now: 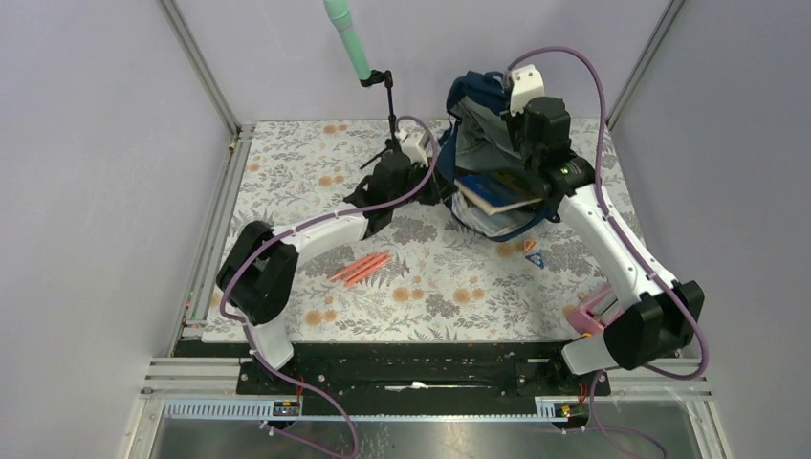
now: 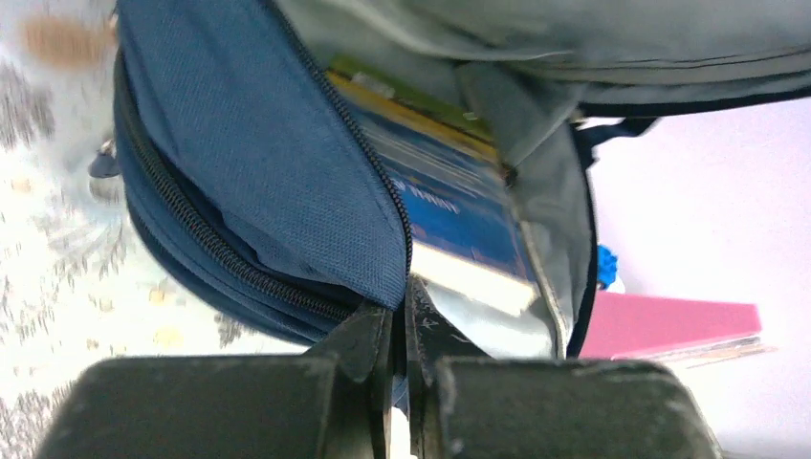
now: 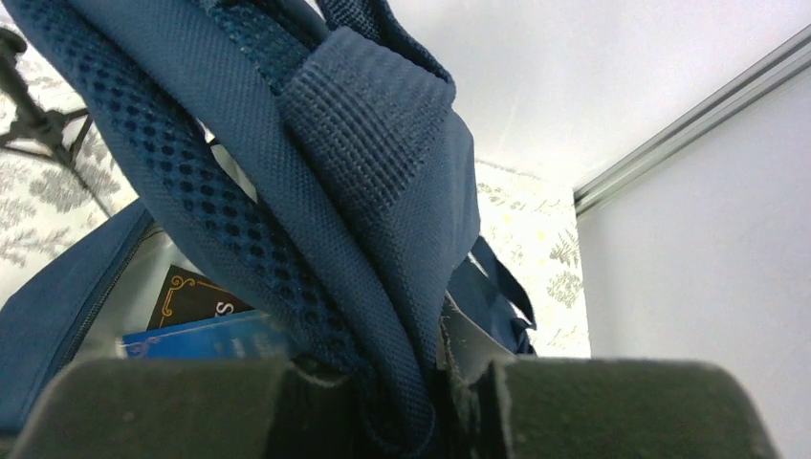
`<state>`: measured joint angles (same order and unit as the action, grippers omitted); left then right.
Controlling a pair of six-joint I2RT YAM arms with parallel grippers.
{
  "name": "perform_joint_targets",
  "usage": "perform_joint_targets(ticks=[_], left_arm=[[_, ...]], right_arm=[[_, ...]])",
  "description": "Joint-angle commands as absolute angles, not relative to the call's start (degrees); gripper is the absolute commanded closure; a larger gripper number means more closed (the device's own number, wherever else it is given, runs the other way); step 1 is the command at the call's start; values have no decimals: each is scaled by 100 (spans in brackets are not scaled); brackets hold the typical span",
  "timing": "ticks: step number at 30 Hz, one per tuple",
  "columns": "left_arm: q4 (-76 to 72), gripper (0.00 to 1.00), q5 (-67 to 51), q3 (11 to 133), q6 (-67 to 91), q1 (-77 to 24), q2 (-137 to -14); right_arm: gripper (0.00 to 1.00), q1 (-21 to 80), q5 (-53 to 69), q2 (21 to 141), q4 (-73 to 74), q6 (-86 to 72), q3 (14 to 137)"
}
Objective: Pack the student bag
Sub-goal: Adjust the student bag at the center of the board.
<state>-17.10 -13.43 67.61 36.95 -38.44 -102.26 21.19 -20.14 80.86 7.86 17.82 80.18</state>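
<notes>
Navy blue fabric makes up the large student bag [image 1: 471, 94], which sits at the far side of the floral-patterned desk [image 1: 287, 163], right of centre. Its zipped mouth gapes toward the near edge and shows pale grey lining. A blue-covered flat book [image 1: 493, 191] juts out of that mouth on top of other books.

The left pincer [image 1: 430, 186] reaches the bag from the left. In the left wrist view its fingers [image 2: 368, 335] are pressed together, nipping the zipper edge of the bag's blue front panel [image 2: 258, 163] beside the blue book [image 2: 449, 201].

The right pincer [image 1: 521, 120] comes over the top of the bag. In the right wrist view it is clamped on a thick fold of the bag's woven strap and mesh padding [image 3: 363, 172], which fills the gap between its fingers. Below that fold the blue book [image 3: 201, 339] and a black book with gold ornament [image 3: 191, 296] show inside the bag.

Three orange-red slim pens [image 1: 361, 269] lie on the desk near the left arm, well apart from the bag. A small blue triangular piece [image 1: 536, 258] lies just in front of the bag, and a flat pink object [image 1: 593, 311] rests by the right arm's base. A black stand with a green microphone [image 1: 346, 38] rises at the far edge.
</notes>
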Motion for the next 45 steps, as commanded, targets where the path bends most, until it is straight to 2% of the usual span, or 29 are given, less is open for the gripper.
perform_joint_targets(ticks=[1, 6, 12, 18, 24, 28, 36, 45], left_arm=[[-2151, 100, -983, 7738, 3169, -4028, -9665], [-1761, 100, -934, 8155, 2746, -4021, -9756], [-1782, 100, -959, 7677, 2766, -4025, -9236], [-1732, 100, -1518, 7195, 3075, -4082, -8798], [-1701, 100, -1911, 6670, 3306, -4333, -8130], [-1503, 100, -2097, 6484, 3446, -4565, -7727], [-814, 100, -1341, 6416, 3300, -5367, -6738], [-410, 100, -621, 6448, 3213, -5844, -6068]], right_arm=[[100, 2153, -1980, 8307, -949, 2063, 9085], [100, 2126, -1778, 8909, -935, 2108, 9799], [100, 2127, -1174, 9322, -463, 1809, 10309], [100, 2128, -458, 8877, -189, 1573, 9627], [100, 2155, -264, 8024, -44, 1278, 8634], [100, 2254, -191, 7433, 615, 1233, 8352], [100, 2579, 257, 6835, 1606, 1140, 8294], [100, 3410, 549, 7003, 2092, 1221, 8403]])
